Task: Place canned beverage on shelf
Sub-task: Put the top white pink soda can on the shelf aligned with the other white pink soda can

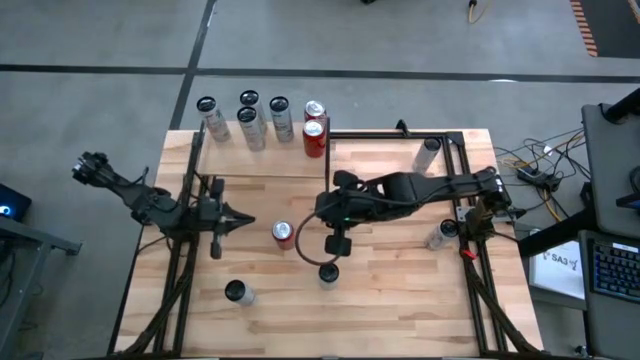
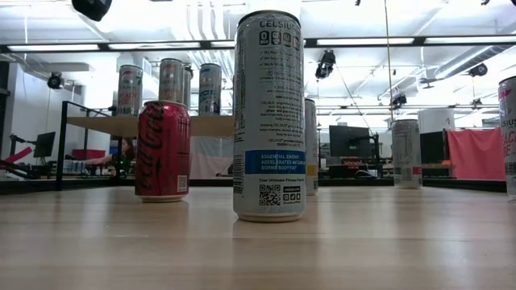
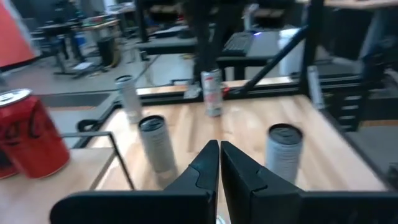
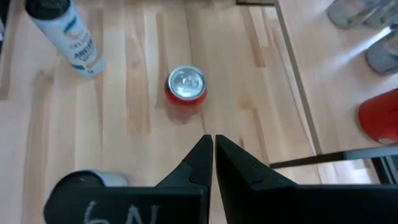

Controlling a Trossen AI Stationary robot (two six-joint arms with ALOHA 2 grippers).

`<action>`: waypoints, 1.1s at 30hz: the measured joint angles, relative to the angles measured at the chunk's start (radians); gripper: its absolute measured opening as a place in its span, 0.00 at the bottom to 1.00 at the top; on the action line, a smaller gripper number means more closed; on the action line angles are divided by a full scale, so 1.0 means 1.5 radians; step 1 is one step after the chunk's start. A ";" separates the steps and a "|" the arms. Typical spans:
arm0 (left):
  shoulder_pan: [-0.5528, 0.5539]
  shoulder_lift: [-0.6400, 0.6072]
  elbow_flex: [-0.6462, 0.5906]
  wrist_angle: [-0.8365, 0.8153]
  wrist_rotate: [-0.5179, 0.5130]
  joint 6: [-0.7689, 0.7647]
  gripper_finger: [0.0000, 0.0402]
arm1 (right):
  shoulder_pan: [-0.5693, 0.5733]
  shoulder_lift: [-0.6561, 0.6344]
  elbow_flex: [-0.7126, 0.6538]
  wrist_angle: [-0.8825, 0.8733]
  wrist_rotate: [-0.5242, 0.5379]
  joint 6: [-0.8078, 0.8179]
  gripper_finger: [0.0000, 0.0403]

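Observation:
A red canned beverage (image 1: pixel 283 233) (image 4: pixel 186 90) stands upright on its base on the tabletop, between my two grippers. My right gripper (image 1: pixel 308 222) (image 4: pixel 212 149) hovers above and just right of it, slanting down, shut and holding nothing. My left gripper (image 1: pixel 245 220) (image 3: pixel 219 155) is to the can's left, pointing about level toward the right, shut and holding nothing. The shelf (image 1: pixel 262 160) (image 2: pixel 105 125) stands at the table's far left. It carries several silver cans (image 1: pixel 250 125) and two red cans (image 1: pixel 314 135).
Silver cans stand on the tabletop: one near the front left (image 1: pixel 238 292), one near the front middle (image 1: pixel 329 273) (image 2: pixel 268 117), two at the right (image 1: pixel 440 233) (image 1: pixel 428 152). Black frame rails (image 1: pixel 465 170) run along the table's sides.

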 joint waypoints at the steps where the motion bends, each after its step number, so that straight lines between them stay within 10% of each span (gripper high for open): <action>1: 0.000 -0.008 0.000 -0.001 0.013 0.000 0.00 | 0.000 0.000 -0.003 -0.002 0.000 0.002 0.02; 23: 0.000 -0.108 -0.097 0.067 0.089 0.015 0.00 | -0.032 -0.048 -0.043 -0.063 0.007 -0.021 0.02; 33: 0.000 -0.125 -0.068 0.045 -0.004 0.136 0.00 | -0.097 -0.061 -0.080 -0.084 0.005 0.099 0.02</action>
